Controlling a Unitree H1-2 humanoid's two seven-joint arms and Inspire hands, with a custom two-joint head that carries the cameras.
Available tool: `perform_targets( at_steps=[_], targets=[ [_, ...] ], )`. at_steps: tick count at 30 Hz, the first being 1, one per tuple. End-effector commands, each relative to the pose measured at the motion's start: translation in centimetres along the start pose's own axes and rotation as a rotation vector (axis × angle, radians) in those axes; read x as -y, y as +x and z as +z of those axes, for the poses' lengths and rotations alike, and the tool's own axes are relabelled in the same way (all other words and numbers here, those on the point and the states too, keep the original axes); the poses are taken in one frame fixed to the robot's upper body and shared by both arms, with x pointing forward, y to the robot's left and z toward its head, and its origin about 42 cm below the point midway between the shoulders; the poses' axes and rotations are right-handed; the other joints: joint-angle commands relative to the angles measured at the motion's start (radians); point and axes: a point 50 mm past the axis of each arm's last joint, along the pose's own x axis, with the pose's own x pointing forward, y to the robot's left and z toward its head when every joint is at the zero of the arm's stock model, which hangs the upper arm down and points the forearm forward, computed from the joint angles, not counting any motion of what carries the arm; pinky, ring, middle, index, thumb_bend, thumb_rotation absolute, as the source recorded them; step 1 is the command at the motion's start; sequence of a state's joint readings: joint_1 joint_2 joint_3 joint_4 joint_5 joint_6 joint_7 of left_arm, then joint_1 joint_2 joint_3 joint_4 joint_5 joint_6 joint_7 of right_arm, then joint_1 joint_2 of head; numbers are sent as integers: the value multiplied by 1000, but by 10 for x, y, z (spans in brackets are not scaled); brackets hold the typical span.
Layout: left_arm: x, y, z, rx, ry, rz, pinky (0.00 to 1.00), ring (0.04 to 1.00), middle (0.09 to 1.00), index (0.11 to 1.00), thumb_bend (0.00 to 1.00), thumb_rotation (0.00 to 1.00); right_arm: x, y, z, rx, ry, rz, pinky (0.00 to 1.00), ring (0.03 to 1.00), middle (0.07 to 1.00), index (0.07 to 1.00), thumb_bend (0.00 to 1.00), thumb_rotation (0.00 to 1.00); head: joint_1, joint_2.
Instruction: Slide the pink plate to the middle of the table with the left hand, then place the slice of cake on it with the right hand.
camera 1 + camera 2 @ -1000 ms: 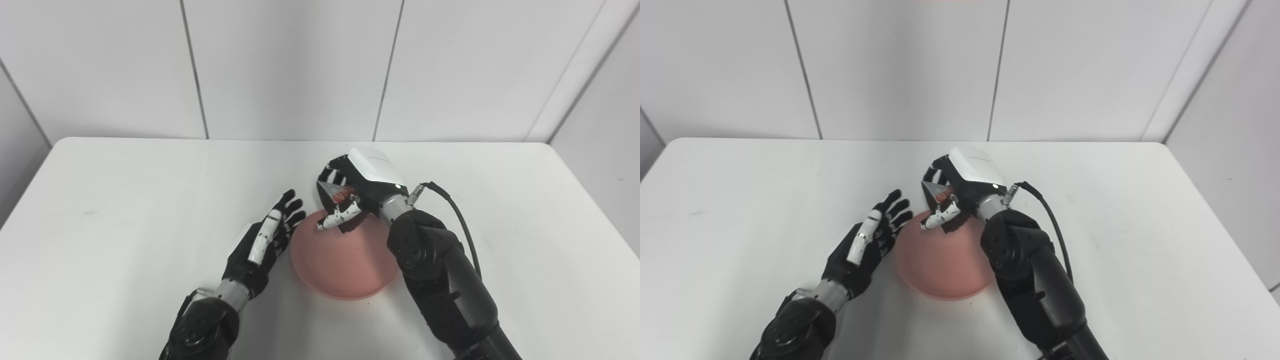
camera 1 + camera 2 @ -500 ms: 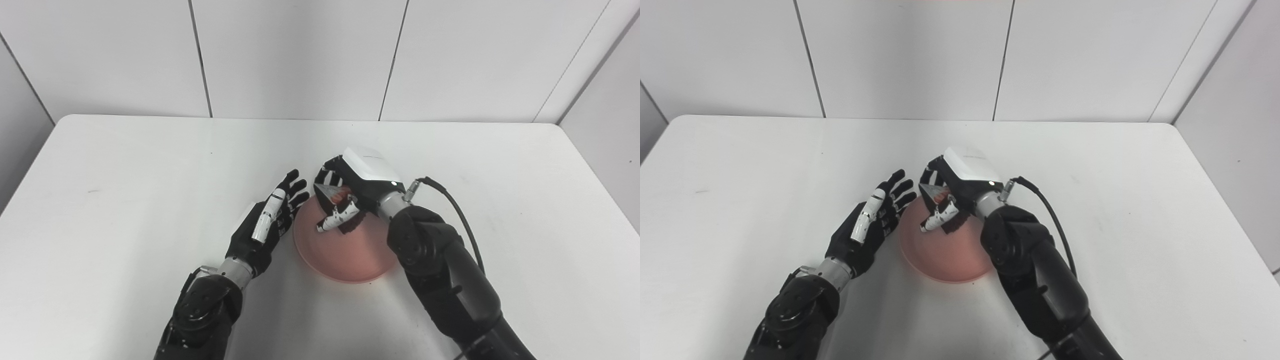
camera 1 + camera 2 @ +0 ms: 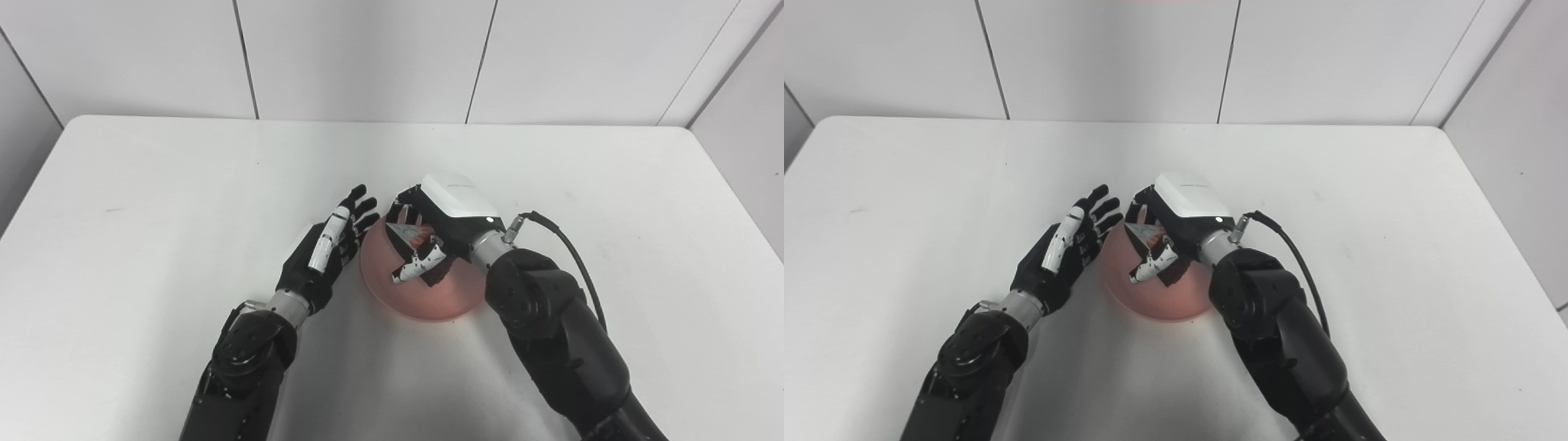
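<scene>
Right hand [image 3: 432,236] grips cake slice [image 3: 411,234] over pink plate [image 3: 422,297].

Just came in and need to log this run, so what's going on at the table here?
A two-armed humanoid is serving cake. Its right hand is shut on the slice of cake and holds it over the far part of the pink plate, which sits near the middle of the white table. The slice is not yet released. The left hand is open with fingers spread, beside the plate's left rim; whether it touches the rim cannot be told.
</scene>
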State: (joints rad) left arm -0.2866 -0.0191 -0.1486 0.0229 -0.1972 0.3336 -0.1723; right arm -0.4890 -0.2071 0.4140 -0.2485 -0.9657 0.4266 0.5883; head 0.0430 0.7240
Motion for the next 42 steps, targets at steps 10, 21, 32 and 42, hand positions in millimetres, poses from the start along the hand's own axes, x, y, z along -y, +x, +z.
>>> perform_targets(
  at_steps=[10,21,32,42],
  targets=[
    [0,-7,-17,-126,-12,20,927,940,963,963,354,1000,-15,-1,-11,-1,25,-37,244,322,397,518,521,0,-1,8],
    [1,-7,-16,-127,-12,16,928,943,962,958,354,1000,-24,1,-18,-3,39,-79,266,367,426,541,520,3,-2,9],
    [2,-7,-16,-125,-38,21,937,966,979,968,358,1000,-15,-1,-11,-7,-43,-30,525,745,848,907,781,715,-4,4],
    [2,-6,-17,-125,-34,35,924,968,989,974,353,1000,1,-10,-5,16,-35,76,902,1000,1000,1000,945,1000,-5,3]
  ],
)
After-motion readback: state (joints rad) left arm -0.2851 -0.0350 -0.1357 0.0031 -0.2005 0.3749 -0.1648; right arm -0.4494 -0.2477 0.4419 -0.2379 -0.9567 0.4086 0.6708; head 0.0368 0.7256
